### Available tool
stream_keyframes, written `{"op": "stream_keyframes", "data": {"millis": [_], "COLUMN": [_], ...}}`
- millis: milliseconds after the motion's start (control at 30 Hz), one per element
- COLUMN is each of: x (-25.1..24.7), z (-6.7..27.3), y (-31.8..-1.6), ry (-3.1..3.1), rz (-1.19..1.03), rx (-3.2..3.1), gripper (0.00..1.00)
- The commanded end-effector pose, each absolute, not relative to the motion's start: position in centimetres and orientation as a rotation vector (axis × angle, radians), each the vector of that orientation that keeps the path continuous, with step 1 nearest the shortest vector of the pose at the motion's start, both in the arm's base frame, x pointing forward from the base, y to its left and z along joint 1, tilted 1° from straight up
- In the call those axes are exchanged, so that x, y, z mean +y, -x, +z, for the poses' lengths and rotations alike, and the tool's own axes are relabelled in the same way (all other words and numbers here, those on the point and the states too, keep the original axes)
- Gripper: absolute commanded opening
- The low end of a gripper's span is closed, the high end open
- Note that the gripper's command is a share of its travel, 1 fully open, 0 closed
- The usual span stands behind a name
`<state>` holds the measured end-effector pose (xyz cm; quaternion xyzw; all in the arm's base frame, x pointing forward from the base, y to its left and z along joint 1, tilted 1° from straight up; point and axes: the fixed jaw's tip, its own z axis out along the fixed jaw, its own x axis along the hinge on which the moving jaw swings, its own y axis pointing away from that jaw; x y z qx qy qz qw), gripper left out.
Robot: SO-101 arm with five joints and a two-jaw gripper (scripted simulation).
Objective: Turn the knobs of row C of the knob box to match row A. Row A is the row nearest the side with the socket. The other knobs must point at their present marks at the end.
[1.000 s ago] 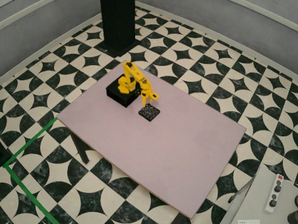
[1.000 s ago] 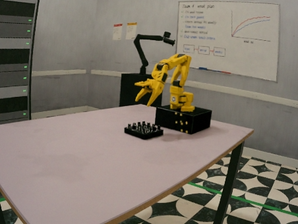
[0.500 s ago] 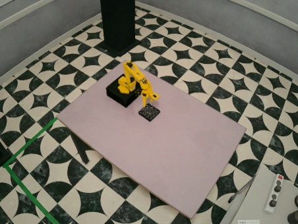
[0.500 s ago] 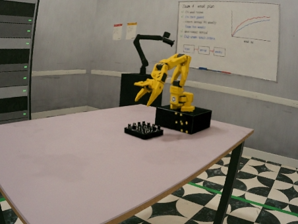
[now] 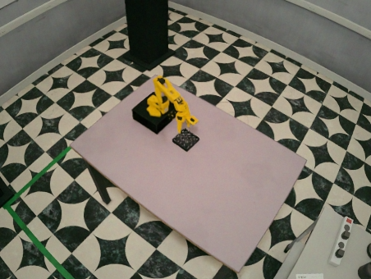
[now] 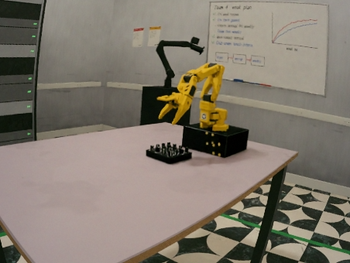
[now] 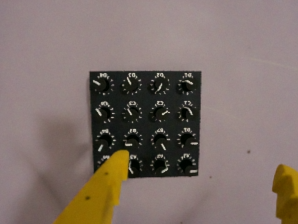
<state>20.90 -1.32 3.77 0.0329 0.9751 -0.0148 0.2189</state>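
Note:
The knob box [image 5: 184, 139] [image 6: 166, 152] [image 7: 144, 123] is a small black square panel with four rows of four black knobs, each with a white pointer. It lies flat on the pink table [image 5: 197, 185] [image 6: 97, 186] just in front of the arm's black base [image 5: 152, 116] [image 6: 215, 140]. My yellow gripper [image 5: 185, 124] [image 6: 170, 109] [image 7: 200, 190] hangs above the box, open and empty. In the wrist view its left finger covers part of the nearest row of knobs. The labels are too small to read.
A black pillar [image 5: 148, 30] stands on the floor behind the table. A second black arm [image 6: 174, 48] stands behind my base. A grey side table with a power strip [image 5: 341, 240] is at the lower right.

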Motion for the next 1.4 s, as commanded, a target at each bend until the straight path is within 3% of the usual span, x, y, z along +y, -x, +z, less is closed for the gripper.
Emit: {"op": "stream_keyframes", "data": {"millis": [0, 1367], "x": [-1.51, -1.55], "z": [3.83, 3.88], "y": [-21.16, -21.51], "ry": [-0.116, -0.117], "rz": [-0.04, -0.04], "rx": [2.689, 2.689], "gripper": [0.4, 0.4]}}
